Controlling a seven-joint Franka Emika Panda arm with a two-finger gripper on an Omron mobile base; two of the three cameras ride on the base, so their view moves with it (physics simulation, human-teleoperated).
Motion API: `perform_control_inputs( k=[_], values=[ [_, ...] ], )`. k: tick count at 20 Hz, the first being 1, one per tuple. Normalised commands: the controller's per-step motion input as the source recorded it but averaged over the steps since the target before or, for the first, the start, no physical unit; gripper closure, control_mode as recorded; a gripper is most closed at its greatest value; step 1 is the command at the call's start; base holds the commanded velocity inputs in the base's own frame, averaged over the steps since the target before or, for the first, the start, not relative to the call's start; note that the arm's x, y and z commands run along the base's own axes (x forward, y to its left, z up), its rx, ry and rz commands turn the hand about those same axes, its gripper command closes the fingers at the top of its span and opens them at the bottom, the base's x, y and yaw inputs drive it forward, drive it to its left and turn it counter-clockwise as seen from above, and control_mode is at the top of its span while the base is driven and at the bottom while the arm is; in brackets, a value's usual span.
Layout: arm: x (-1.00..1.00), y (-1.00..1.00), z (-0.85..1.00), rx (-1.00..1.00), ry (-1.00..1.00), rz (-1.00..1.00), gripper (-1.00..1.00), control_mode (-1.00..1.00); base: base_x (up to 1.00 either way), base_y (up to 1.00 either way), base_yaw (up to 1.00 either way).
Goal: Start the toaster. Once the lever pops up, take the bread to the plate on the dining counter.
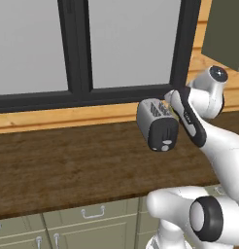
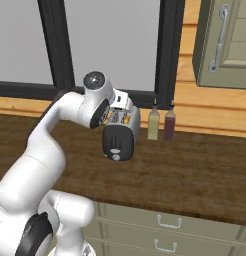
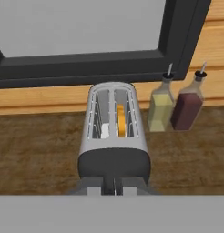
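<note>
Now the toaster (image 3: pixel 114 136) sits on the wood worktop (image 1: pixel 58 165) under the dark-framed window (image 1: pixel 82 48), black end panel facing the robot, with the whitish lever (image 1: pixel 167 143) low in its slot. Bread (image 3: pixel 121 120) shows as an orange edge down in one slot. Right above the toaster's near end hangs the claw (image 3: pixel 113 187), fingers almost together, though I can't tell whether they're fully closed. Two bottles (image 3: pixel 173 107) stand just beside the toaster.
</note>
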Motion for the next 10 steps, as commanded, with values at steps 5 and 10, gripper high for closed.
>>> perform_control_inputs(
  k=[5,10],
  values=[
    [0.05,0.0,0.19,0.0,0.1,0.0,-1.0,-1.0,0.0,0.0,0.0],
    [0.0,0.0,0.08,0.0,0.01,0.0,-1.0,-1.0,0.0,0.0,0.0]
  ],
)
